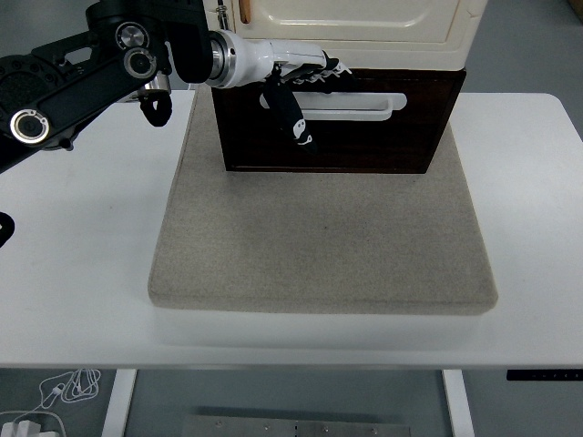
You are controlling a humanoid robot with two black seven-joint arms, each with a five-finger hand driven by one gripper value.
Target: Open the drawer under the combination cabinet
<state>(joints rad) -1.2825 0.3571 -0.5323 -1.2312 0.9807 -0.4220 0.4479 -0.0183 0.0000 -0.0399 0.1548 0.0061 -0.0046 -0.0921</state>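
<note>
The cream combination cabinet stands at the back of a beige mat. Under it is a dark brown drawer with a white bar handle. My left hand is at the handle's left end. Its fingers lie stretched along the drawer's top edge above the handle, and the thumb hangs down in front of the drawer face. The hand holds nothing. The black left arm reaches in from the upper left. No right arm shows.
The white table extends to both sides of the mat. The mat's near half lies bare in front of the drawer. A white cable lies on the floor below the table's near left edge.
</note>
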